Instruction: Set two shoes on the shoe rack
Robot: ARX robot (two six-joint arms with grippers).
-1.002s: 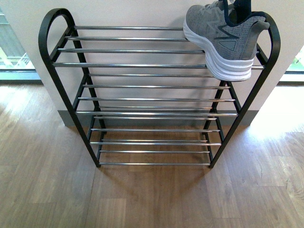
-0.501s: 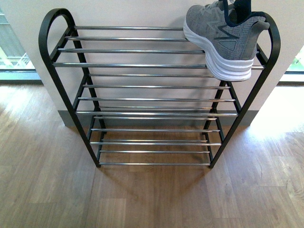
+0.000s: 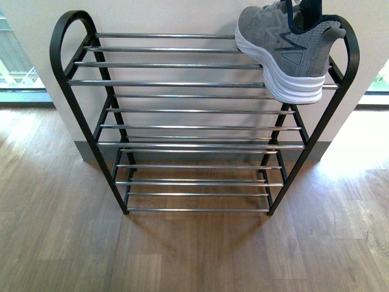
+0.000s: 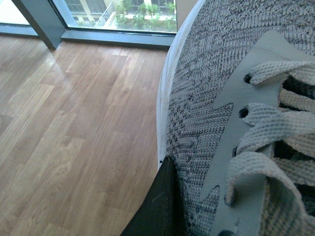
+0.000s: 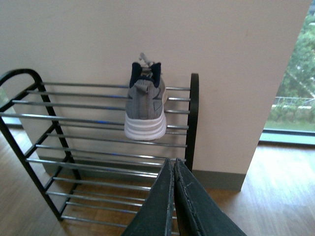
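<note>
The shoe rack (image 3: 182, 84) stands against a pale wall, black arched side frames and chrome rods. One grey knit shoe (image 3: 285, 52) with a thick white sole rests on the top tier at the right end, heel toward me. It also shows in the right wrist view, shoe (image 5: 145, 105) on rack (image 5: 193, 113). My right gripper (image 5: 173, 160) hangs shut and empty in front of the rack, well short of it. The other shoe (image 4: 221, 98) fills the left wrist view, laces and toe close up, above the wooden floor. My left gripper (image 4: 172, 167) is shut on it; only one black finger (image 4: 158, 206) shows.
Wooden floor (image 3: 194, 255) lies in front of the rack. The left part of the top tier (image 3: 152, 61) and the lower tiers (image 3: 194, 146) hold nothing. A floor-level window (image 4: 123, 14) with a dark frame is near the left arm. Neither arm appears in the front view.
</note>
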